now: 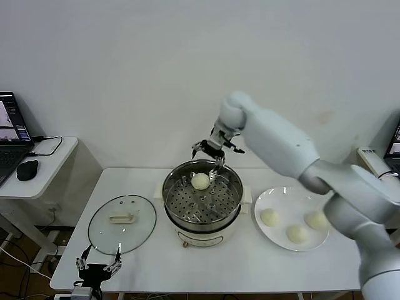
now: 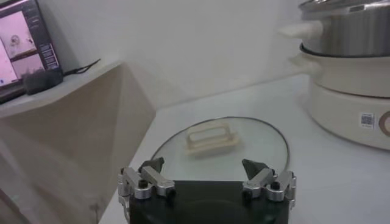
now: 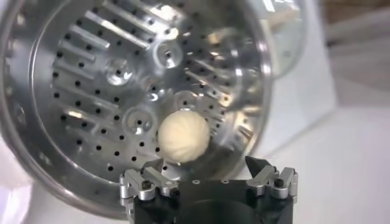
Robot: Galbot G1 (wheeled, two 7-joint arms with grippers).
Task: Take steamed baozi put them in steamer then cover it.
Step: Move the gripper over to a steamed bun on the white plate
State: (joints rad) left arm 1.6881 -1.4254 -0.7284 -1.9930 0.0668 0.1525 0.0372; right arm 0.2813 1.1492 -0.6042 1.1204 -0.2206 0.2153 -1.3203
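The steamer [image 1: 187, 206] stands mid-table, with one steamed baozi [image 1: 200, 181] lying on its perforated tray near the far side. Just above the far rim, my right gripper [image 1: 212, 153] hovers open and empty. In the right wrist view the baozi [image 3: 183, 136] rests free on the tray [image 3: 103, 79], ahead of the spread gripper [image 3: 205, 165]. Three more baozi [image 1: 269, 217] [image 1: 296, 234] [image 1: 316, 219] lie on a white plate [image 1: 278, 195]. The cover [image 1: 100, 234] lies flat left of the steamer. My left gripper [image 1: 99, 262] is open at the table's front left edge, with the cover [image 2: 262, 143] before it.
A side table at far left carries a laptop [image 1: 9, 134] and a mouse [image 1: 27, 169], with cables hanging off it. The wall runs close behind the table. The steamer's cream base [image 2: 347, 103] stands beside the cover in the left wrist view.
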